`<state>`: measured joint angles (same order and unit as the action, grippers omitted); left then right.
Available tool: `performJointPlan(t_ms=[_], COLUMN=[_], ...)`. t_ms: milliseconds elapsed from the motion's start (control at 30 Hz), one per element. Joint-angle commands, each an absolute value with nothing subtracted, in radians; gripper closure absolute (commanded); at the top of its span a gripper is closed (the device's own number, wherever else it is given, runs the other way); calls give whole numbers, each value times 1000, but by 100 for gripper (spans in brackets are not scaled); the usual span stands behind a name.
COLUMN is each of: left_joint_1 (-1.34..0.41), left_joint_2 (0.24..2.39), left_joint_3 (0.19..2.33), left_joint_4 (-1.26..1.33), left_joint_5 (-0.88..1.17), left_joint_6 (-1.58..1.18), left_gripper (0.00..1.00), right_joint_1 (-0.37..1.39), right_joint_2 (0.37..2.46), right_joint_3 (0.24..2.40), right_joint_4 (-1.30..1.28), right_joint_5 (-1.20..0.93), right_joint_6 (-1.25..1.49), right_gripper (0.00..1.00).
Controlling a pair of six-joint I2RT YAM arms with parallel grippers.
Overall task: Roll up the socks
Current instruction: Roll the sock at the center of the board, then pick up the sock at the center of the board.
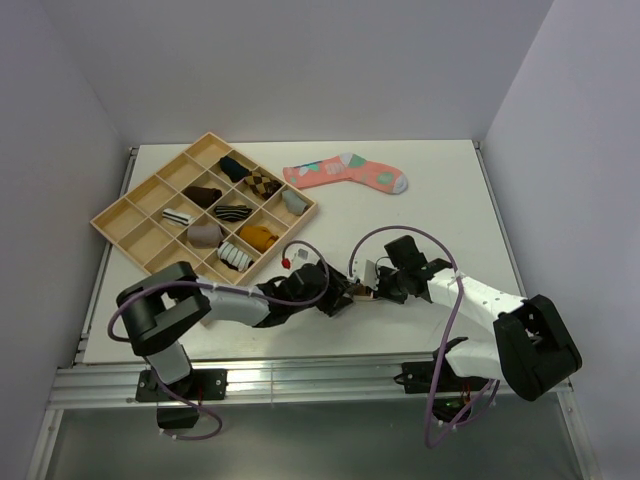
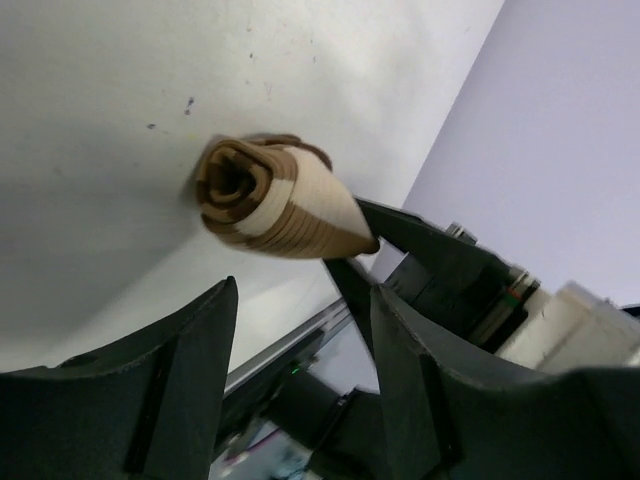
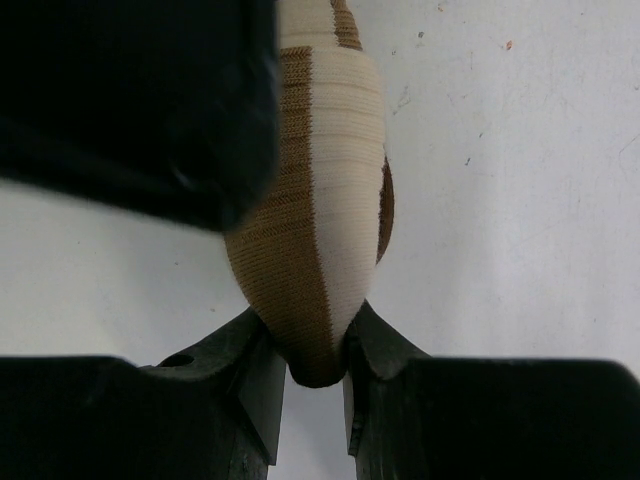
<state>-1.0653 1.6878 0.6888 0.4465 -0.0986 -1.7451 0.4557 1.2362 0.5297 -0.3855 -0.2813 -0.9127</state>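
The brown sock with tan bands is rolled into a tight bundle (image 3: 315, 200). My right gripper (image 3: 315, 368) is shut on its tip and holds it just above the white table. In the left wrist view the roll (image 2: 270, 205) shows end-on, with the right gripper's fingers (image 2: 410, 245) clamped on its far end. My left gripper (image 2: 300, 310) is open and empty, just short of the roll. In the top view both grippers meet near the table's front edge, the left (image 1: 338, 297) and the right (image 1: 370, 291), with the roll (image 1: 357, 294) between them. No white black-striped sock lies loose.
A wooden compartment tray (image 1: 150, 178) at the back left holds several rolled socks. A coral-pink sock with teal and grey patches (image 1: 345, 172) lies flat at the back centre. The table's front edge and metal rail run just below the grippers.
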Motion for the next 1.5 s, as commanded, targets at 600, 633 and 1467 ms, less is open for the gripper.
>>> performJointPlan(t_ms=[600,633,1467], left_joint_1=[-1265,-1270,-1287], left_joint_2=[1888,1888,2095], left_joint_3=[917,923,965], left_joint_4=[134,97,287], left_joint_5=[-512,-529,-420], left_joint_6=[-2284,-2321,-2364], left_gripper=[36,36,65], right_joint_1=[457,456,457], right_joint_2=[1197,1200,1266], right_joint_3=[526,529,568], right_joint_4=[-482,-486,-502], right_joint_5=[-293,-298,-359], right_joint_6=[-931,-931,-919], right_gripper=[100,100,100])
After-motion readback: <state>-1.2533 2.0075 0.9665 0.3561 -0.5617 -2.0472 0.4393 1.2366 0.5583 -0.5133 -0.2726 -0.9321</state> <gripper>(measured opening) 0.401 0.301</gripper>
